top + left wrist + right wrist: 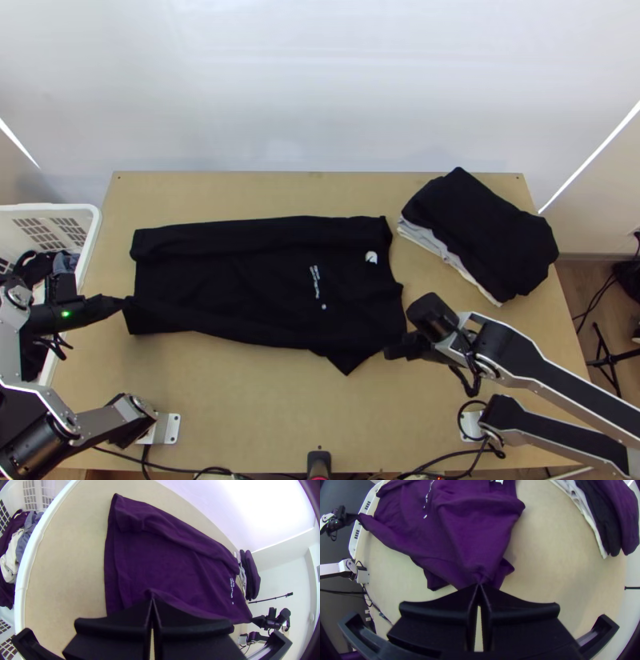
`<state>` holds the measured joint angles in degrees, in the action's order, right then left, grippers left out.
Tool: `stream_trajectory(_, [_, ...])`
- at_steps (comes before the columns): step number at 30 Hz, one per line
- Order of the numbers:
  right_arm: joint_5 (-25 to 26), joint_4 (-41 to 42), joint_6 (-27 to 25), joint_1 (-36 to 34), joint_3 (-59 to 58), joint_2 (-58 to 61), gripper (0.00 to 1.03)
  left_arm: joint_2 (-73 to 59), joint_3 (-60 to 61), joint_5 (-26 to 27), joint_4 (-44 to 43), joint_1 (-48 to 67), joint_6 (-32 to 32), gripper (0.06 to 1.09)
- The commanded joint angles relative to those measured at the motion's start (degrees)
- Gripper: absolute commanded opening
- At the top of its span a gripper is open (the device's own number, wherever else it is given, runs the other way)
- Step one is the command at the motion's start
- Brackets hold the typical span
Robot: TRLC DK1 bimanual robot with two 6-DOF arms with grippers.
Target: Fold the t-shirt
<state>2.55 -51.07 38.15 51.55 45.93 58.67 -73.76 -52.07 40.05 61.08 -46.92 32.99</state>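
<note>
t-shirt point(232, 276), black, white print, creased

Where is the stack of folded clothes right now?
In the top view, the stack lies at the table's far right corner, beyond the right gripper.

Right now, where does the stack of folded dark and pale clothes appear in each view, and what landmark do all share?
Top view: stack, table's far right corner.
Left wrist view: stack beyond the dark t-shirt's far end.
Right wrist view: stack by the picture's edge, across bare table.
Shared landmark: the t-shirt's white print.
</note>
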Motion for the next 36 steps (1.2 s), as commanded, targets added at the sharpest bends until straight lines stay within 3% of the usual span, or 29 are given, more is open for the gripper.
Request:
stream_trajectory(1, [-8.0,-9.6,4.3,0.3,4.0,2.8,0.03,-1.7,-2.0,-0.9,-0.3,0.5,-4.9,0.09])
stream_trajectory(5, [-14.5,-12.1,5.1,-2.2,8.2,6.6,0.03,-2.0,-2.4,-3.0,-0.8,3.1,-9.2,0.09])
stream_trajectory(12, [-18.2,-12.8,6.6,-4.5,15.6,15.6,0.03,-4.2,-3.8,-4.2,-6.4,10.7,-20.6,0.09])
stream_trajectory(20, [-18.2,-12.7,5.8,-12.9,25.2,27.0,0.03,-13.0,-12.5,-5.2,-10.8,14.6,-32.5,0.09])
stream_trajectory(29, [-14.7,-16.0,2.3,-24.0,40.9,39.9,0.03,-17.5,-16.4,-5.4,-12.1,14.0,-34.1,0.09])
stream_trajectory(36, [-9.5,-18.6,2.3,-25.5,53.1,49.6,0.03,-20.1,-18.8,-5.7,-13.9,14.9,-36.2,0.09])
